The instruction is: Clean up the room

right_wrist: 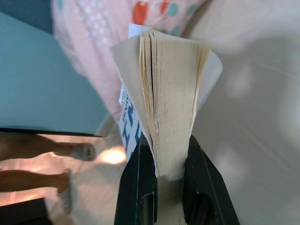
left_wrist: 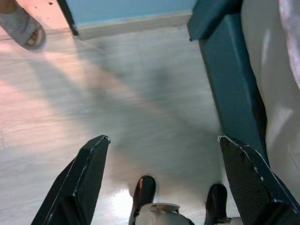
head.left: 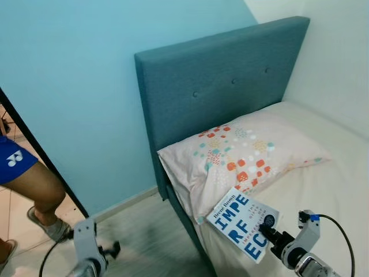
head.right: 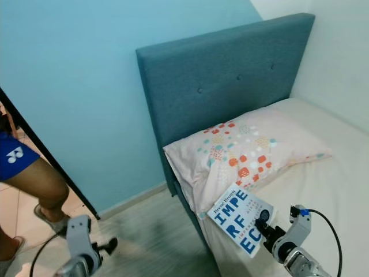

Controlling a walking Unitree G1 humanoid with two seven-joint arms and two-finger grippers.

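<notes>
Low at lower right, the right claw (head.left: 270,235) pinches a paperback book (head.left: 244,223) above the bed (head.left: 340,184) beside the pillow (head.left: 242,156), mid-carry, needing a shelf next; the left claw (left_wrist: 161,154) hangs spread over the floor (left_wrist: 117,93).

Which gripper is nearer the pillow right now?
Right. The right gripper is over the bed, jaws shut on the book just in front of the pillow. The left gripper hangs open above the floor beside the bed frame.
</notes>
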